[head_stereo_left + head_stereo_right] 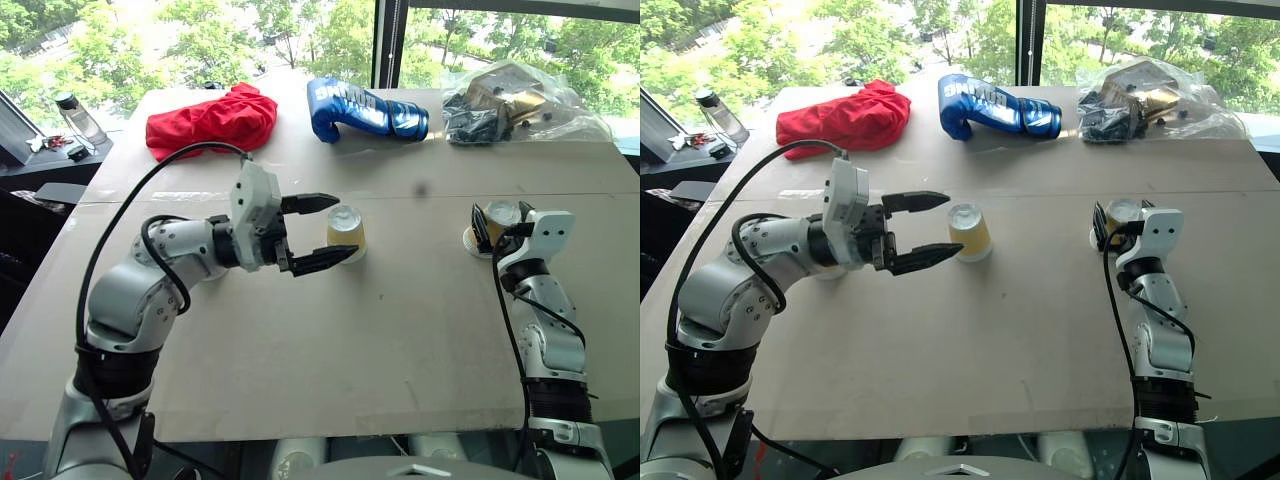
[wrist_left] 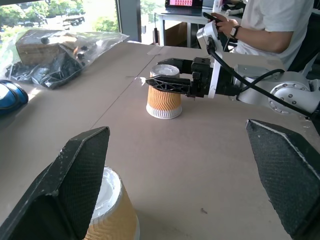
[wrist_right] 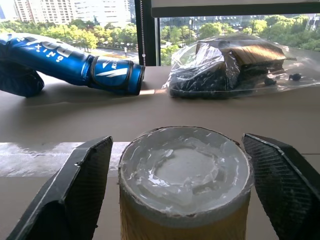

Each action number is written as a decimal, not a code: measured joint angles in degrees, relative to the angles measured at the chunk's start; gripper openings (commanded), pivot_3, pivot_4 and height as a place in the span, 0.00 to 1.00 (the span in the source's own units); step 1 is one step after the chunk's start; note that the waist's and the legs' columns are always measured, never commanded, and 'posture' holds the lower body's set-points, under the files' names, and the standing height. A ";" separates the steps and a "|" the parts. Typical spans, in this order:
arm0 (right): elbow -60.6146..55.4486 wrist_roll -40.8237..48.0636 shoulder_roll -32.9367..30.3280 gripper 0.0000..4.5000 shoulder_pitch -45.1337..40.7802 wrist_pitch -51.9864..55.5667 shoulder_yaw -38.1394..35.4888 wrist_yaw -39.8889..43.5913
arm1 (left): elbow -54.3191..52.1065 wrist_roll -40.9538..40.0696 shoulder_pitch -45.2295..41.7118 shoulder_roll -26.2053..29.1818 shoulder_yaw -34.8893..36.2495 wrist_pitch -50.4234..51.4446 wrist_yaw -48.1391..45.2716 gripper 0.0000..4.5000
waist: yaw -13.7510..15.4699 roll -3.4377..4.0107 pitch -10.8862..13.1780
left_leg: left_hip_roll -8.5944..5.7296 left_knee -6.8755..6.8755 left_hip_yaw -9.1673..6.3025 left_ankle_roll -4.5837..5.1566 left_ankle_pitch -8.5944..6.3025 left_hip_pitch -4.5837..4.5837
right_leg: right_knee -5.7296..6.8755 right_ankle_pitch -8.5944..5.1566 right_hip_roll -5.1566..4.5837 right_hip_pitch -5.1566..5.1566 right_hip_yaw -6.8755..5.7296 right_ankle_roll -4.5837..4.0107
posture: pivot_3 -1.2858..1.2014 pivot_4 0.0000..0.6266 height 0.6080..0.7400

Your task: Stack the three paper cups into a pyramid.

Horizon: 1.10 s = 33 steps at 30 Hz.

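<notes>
Head camera first: the left gripper (image 1: 318,232) points sideways to the right over the bench (image 1: 400,330), fingers spread wide with nothing in them. Just past its tips sits one paper cup (image 1: 346,232), upside down on the bench, near the middle. Over on the right, the right gripper (image 1: 497,226) has its fingers around a second paper cup (image 1: 500,216), also upside down; whether they actually press on it I can't tell from up here. Along the far edge lie a red cloth (image 1: 212,118), a blue boxing glove (image 1: 366,110) and a clear plastic bag (image 1: 520,103) with dark stuff inside.

Left wrist camera: its two fingers (image 2: 75,185) stand far apart, and the middle cup (image 2: 112,210) pokes up just beside one of them. Across the bench, the right gripper (image 2: 167,76) straddles the other cup (image 2: 163,97), one finger either side of it near the top. A person in a white shirt (image 2: 272,22) sits behind.

Right wrist camera: the cup's white base (image 3: 185,167) sits square between the fingers (image 3: 75,190), with a sliver of gap showing on both sides, so not clamped tight.
</notes>
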 measured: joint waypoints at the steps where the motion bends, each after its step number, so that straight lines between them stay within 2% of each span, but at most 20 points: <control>1: 0.00 -0.01 -0.05 0.50 0.03 0.00 0.08 0.12 | 0.00 0.00 0.00 0.00 -0.01 0.00 0.00 1.00 | -0.02 0.00 0.00 | 0.00 0.00 0.00 0.00 0.00 0.00 | 0.00 0.00 0.00 0.00 0.00 0.00 | 0.52 0.24 1.00; 9: -0.10 0.47 -0.10 0.48 0.11 -0.01 0.65 1.35 | 0.00 0.00 -0.01 -0.09 -0.04 0.00 0.10 1.00 | -0.03 0.00 0.00 | 0.00 0.00 0.00 0.00 0.00 0.00 | 0.00 0.00 0.00 0.00 0.00 0.00 | 0.52 0.24 1.00; 15: -1.80 1.54 -0.30 0.48 -0.04 0.96 4.69 5.66 | -0.10 0.02 0.34 0.10 0.09 -0.01 0.41 1.00 | -0.05 0.00 0.00 | 0.01 0.00 0.00 0.01 0.00 0.00 | 0.00 0.00 0.01 -0.01 0.00 0.00 | 0.52 0.24 1.00; 24: -4.57 3.12 0.39 0.48 -2.21 4.78 12.87 11.83 | -2.43 0.41 9.79 2.84 4.96 -0.15 1.89 1.00 | -0.06 0.00 0.00 | 0.08 0.00 0.00 0.16 -0.10 0.00 | 0.01 0.00 -0.01 -0.04 0.00 0.00 | 0.52 0.24 1.00; 33: 1.82 0.88 2.80 0.48 -7.34 4.93 18.42 14.20 | -4.63 3.27 20.36 4.24 11.41 -1.27 4.62 1.00 | 0.05 -0.02 0.01 | 0.11 0.00 -0.01 0.16 -0.10 -0.02 | 0.06 0.00 -0.05 -0.10 -0.03 0.00 | 0.52 0.24 1.00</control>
